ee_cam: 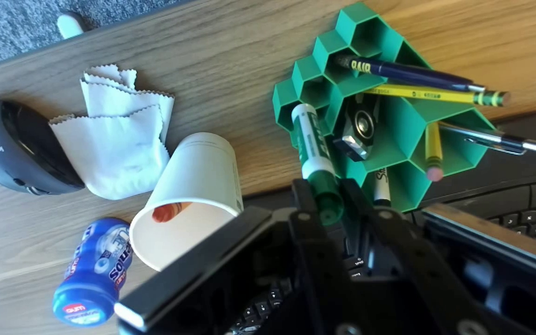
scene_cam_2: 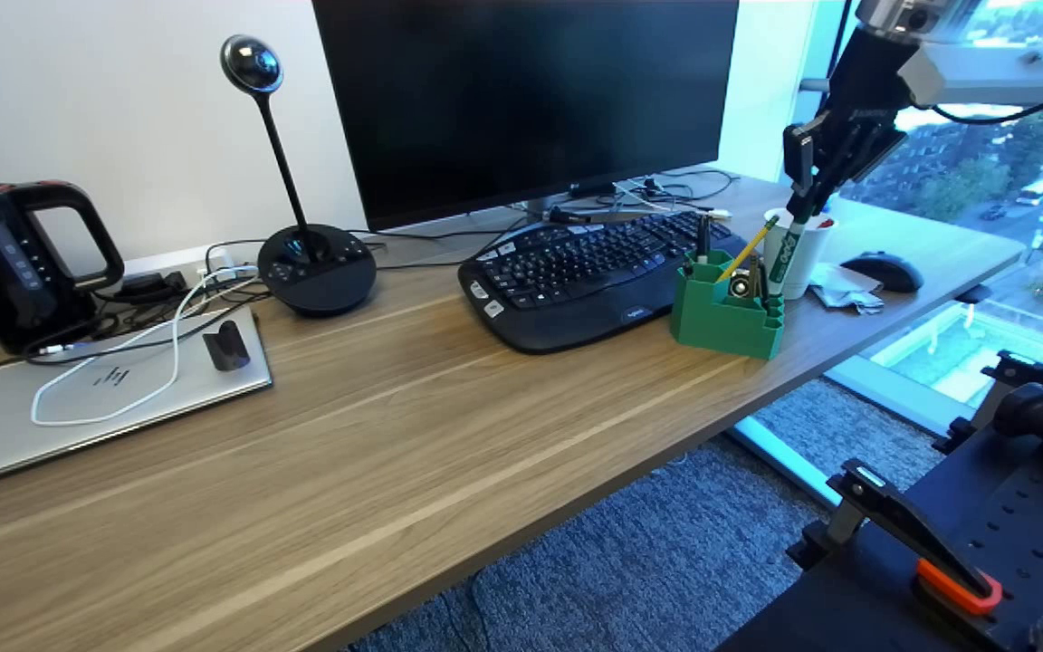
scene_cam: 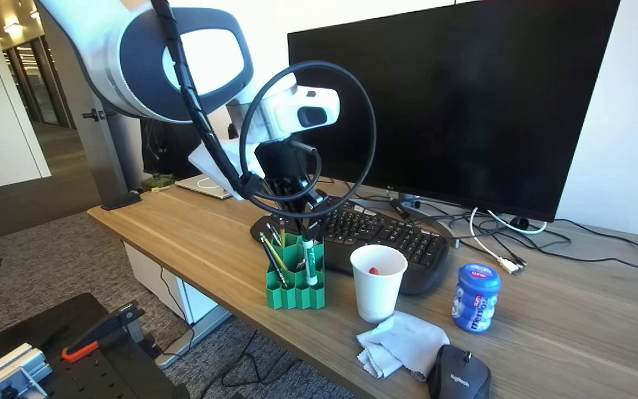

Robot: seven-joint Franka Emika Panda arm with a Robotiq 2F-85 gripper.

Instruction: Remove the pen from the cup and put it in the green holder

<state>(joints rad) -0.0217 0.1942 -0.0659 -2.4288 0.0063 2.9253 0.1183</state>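
Note:
My gripper (ee_cam: 326, 188) is shut on the green cap of the pen (ee_cam: 314, 144), a white-and-green marker with its white end pointing down. In both exterior views the pen (scene_cam: 309, 260) slants a little, and its lower end is at a low front compartment of the green holder (scene_cam: 296, 299). Whether that end is inside the compartment or just over its rim I cannot tell. The white cup (scene_cam: 377, 282) stands upright beside the holder, with a red crayon (ee_cam: 168, 212) inside. Other compartments hold a dark blue pen (ee_cam: 407, 74), pencils and a silver pen (ee_cam: 491, 137).
A black keyboard (scene_cam_2: 576, 281) lies behind the holder, before the monitor (scene_cam: 441, 111). Near the cup are a grey cloth (ee_cam: 119, 144), a mouse (ee_cam: 21, 144) and a blue gum bottle (scene_cam: 477, 299). The desk's front edge runs close to the holder.

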